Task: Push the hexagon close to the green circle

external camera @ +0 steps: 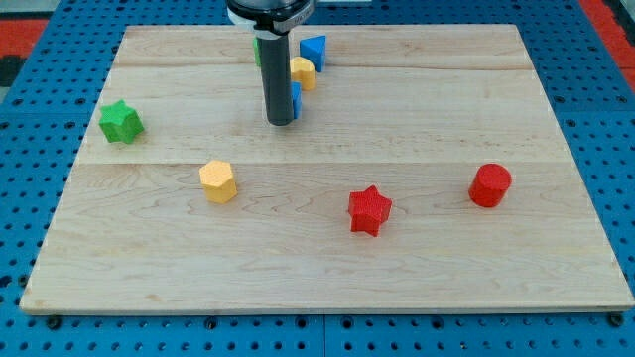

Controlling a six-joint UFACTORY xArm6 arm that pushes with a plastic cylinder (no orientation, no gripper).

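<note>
A yellow hexagon (218, 181) lies left of the board's middle. A sliver of a green block (257, 50) shows at the view's top, mostly hidden behind my rod; its shape cannot be made out. My tip (281, 123) rests on the board above and to the right of the hexagon, apart from it. A blue block (296, 99) sits right beside the rod, partly hidden by it. A yellow block (303, 71) and a blue triangle (314, 50) lie just above that.
A green star (121, 121) lies near the board's left edge. A red star (370, 209) sits right of the middle, and a rounded red block (490, 185) lies further right. The wooden board (149, 268) sits on a blue surface.
</note>
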